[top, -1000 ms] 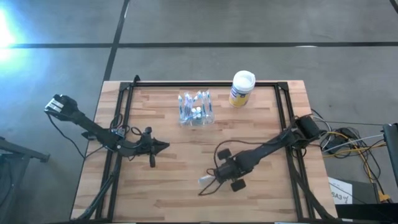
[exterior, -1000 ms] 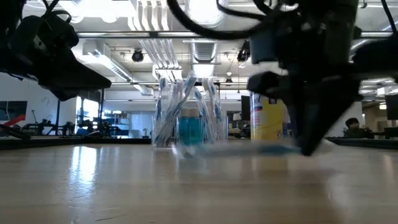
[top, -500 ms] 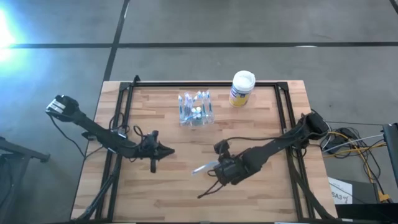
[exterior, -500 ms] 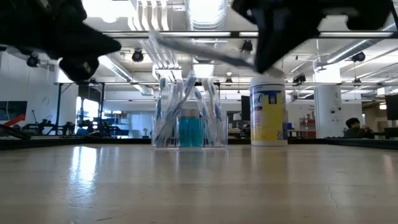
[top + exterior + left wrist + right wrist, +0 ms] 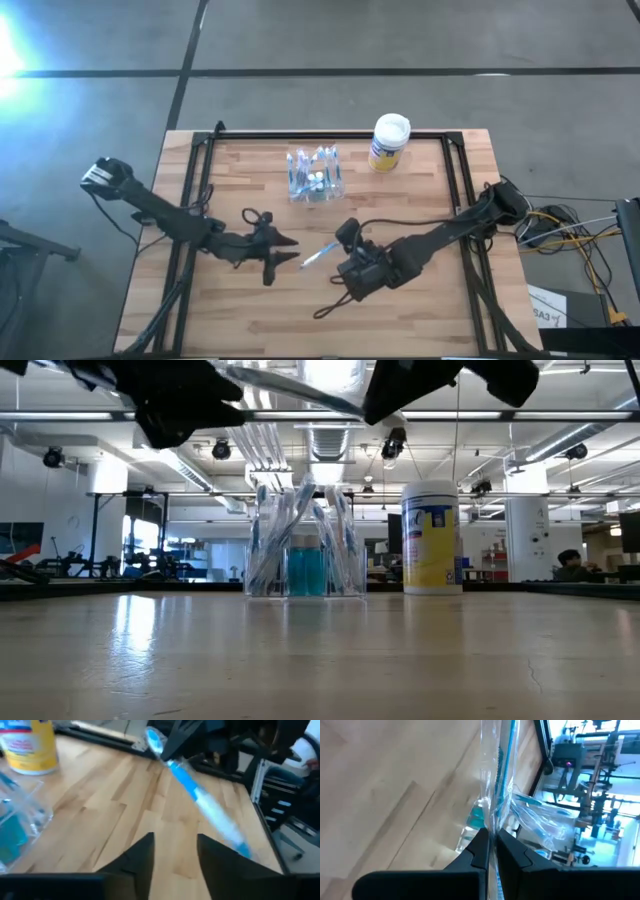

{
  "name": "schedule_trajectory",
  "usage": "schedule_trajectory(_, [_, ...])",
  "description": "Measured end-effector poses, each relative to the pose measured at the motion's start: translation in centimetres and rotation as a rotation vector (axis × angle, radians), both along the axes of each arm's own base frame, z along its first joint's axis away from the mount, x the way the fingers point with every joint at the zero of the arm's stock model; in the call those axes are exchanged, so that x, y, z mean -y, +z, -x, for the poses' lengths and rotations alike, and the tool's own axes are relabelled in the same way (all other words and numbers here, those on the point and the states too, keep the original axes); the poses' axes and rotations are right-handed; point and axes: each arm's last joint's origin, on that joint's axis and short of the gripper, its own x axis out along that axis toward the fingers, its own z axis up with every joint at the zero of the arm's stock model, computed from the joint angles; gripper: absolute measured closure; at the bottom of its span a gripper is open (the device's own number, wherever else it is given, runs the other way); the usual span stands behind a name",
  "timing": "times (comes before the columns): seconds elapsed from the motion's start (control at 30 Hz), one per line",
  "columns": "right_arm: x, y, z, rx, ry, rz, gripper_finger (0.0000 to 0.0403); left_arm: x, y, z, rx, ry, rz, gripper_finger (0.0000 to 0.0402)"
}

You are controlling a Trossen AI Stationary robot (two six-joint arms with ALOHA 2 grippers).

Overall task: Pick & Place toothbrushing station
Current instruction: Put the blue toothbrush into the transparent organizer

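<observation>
High view: the toothbrushing station was a clear, colourless plastic holder with blue and white contents, standing at the far middle of the wooden surface, near the yellow-and-blue canister with its white lid. The right hand reached from the right toward the middle, clenched on a wrapped toothbrush that pointed at the left hand. The left hand lay nearly level, just beside the toothbrush tip.

Low view: the station stood upright on the surface, with toothbrushes leaning inside and a blue item at its centre. Both hands hung above it as dark shapes, apart from it.

Left wrist view: the left fingers stood parted with nothing between them; the blue-and-white toothbrush lay beyond, held aloft.

Right wrist view: the right fingers pinched what appeared to be the toothbrush's clear wrapper.
</observation>
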Motion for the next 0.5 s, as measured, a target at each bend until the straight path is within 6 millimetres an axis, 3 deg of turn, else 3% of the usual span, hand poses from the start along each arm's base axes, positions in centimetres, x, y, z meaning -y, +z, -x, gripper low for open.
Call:
schedule_trajectory(0.23, [-0.1,-1.2,-0.5,-0.024,0.000,0.173,0.0390,-0.1,2.0,-1.8,-0.078,-0.070,0.041,0.0196])
schedule_trajectory(0.5, [-0.1,-1.2,-0.8,0.001,-0.009,0.253,0.0390,-0.9,1.2,-2.8,-0.164,0.013,0.030,0.0190])
